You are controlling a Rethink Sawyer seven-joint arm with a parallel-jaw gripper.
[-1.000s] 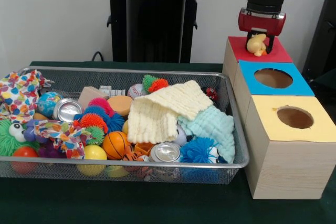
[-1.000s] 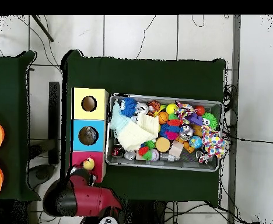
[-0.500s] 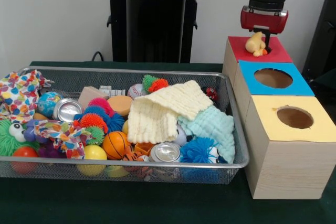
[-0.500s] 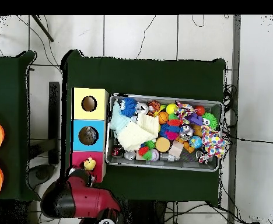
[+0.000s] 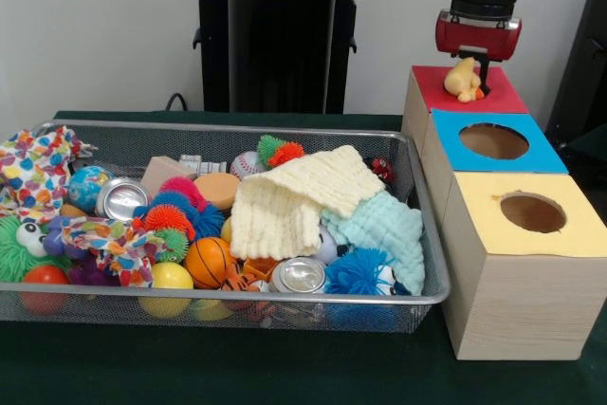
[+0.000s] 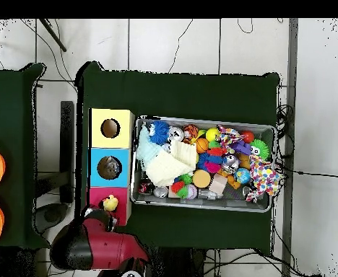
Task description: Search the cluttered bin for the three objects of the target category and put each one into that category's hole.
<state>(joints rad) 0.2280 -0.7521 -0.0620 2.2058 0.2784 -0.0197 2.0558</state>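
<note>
The yellow toy (image 5: 463,81) rests on the red box (image 5: 503,99), as half a second ago, while the claw (image 5: 475,62) has closed since a second ago and is down at it; whether the claw is pinching the toy I cannot tell. The red box's hole is hidden under the toy, and the wire bin (image 5: 429,263) stands close beside the boxes, with bare green table (image 5: 228,377) in front

blue hole (image 5: 494,141) and yellow hole (image 5: 533,212) open, bin (image 5: 285,299) packed full
</note>
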